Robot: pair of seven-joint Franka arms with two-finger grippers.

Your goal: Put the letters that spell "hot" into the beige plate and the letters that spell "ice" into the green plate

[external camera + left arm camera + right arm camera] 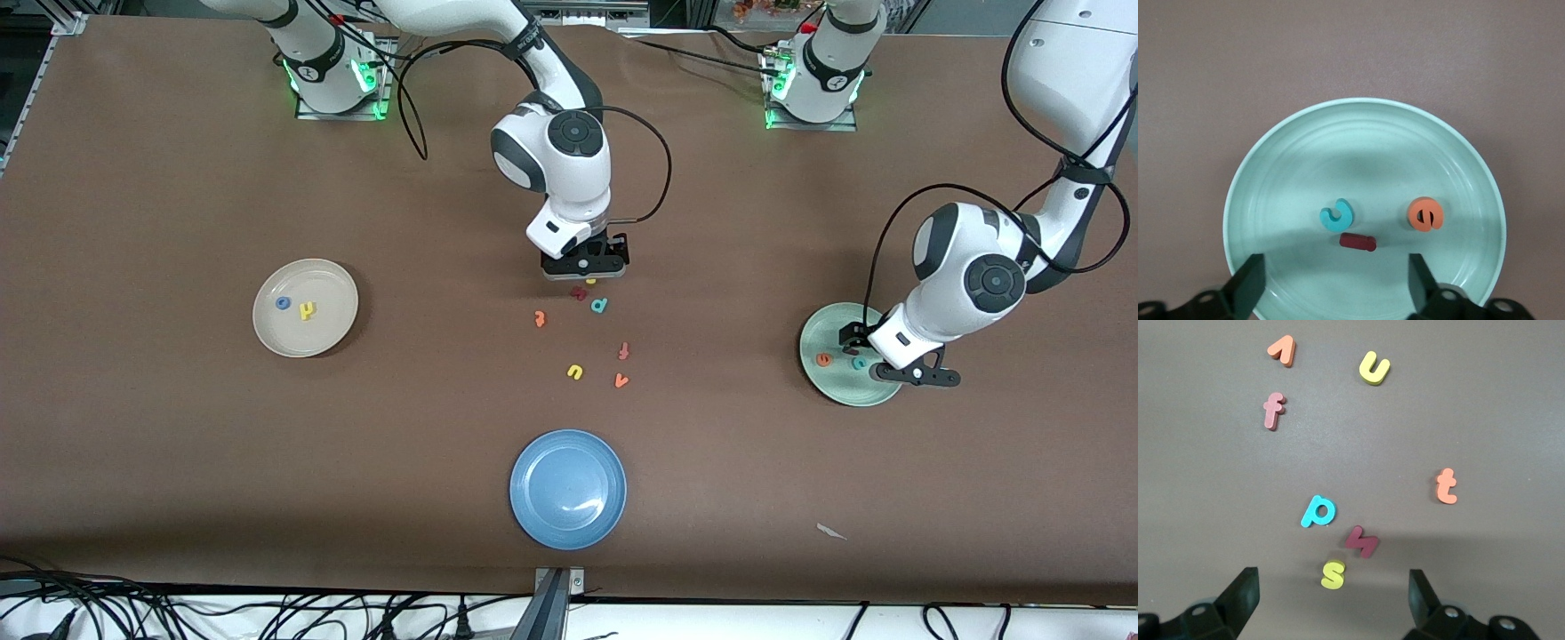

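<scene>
1. The green plate (pixel 1471 173) holds "c" (pixel 1337 215), "e" (pixel 1425 214) and "i" (pixel 1357 242); the beige plate (pixel 276 333) holds "o" (pixel 283 302) and "h" (pixel 308 310). The blue plate (pixel 533 516) holds nothing.
2. Loose mid-table: "t" (pixel 1445 485), "p" (pixel 1318 511), "s" (pixel 1333 574), "z" (pixel 1362 541), "f" (pixel 1273 410), "u" (pixel 1374 367), "v" (pixel 1282 349).
3. The left gripper (pixel 1336 287) hangs released over the green plate, "i" just beside it. The right gripper (pixel 1333 603) gapes over "s"; "t" lies nearby.

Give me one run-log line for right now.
green plate: c, e, i in | beige plate: h, o in | t on table | left claw open over green plate | right claw open over loose letters
</scene>
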